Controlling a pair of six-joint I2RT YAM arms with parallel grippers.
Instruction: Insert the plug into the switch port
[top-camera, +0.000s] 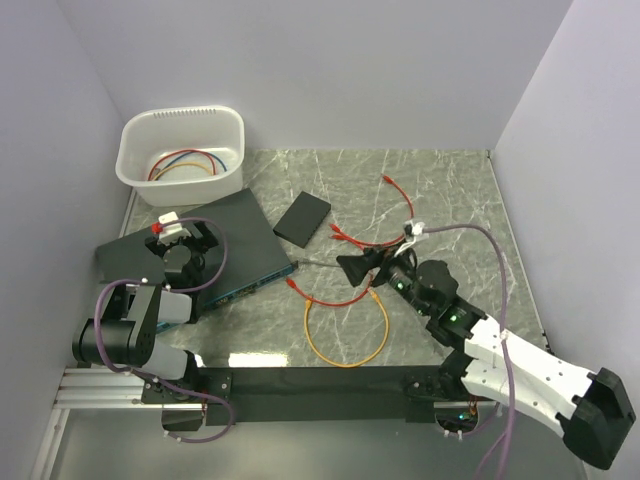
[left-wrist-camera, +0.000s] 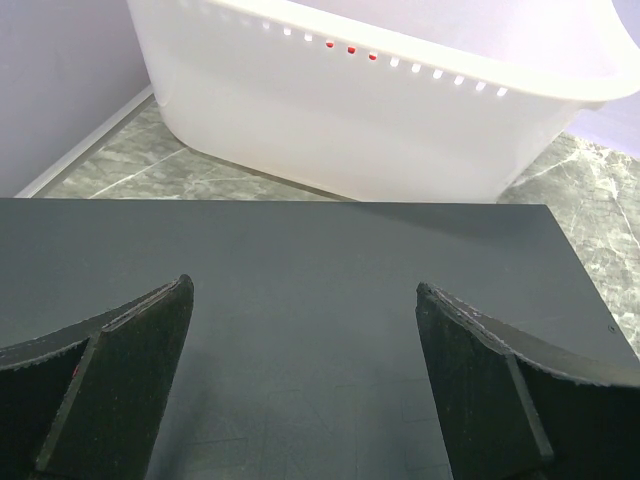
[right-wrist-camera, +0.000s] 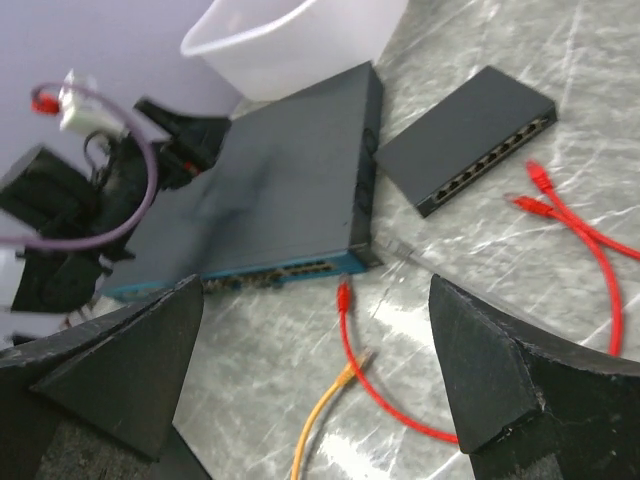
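Right jaws stood wide apart and held nothing, poised above the counter (top-camera: 440, 190). In the right wrist view the plug (right-wrist-camera: 344, 293) lay between them. It was a small red connector on the end of a thin red cable (right-wrist-camera: 347, 335), which trailed off toward the near right. Its tip was too small to make out. The plug rested on the counter just beside the right end of the teal front face of the switch (right-wrist-camera: 290, 180), head toward that face, and not in any switch port (right-wrist-camera: 300, 268). An orange cable (right-wrist-camera: 310, 430) lay beside the red one. Left jaws were also wide apart and empty, over the switch's dark top, with a white tub (left-wrist-camera: 400, 130) beyond. A small black box (right-wrist-camera: 470, 145) sat right of the switch.
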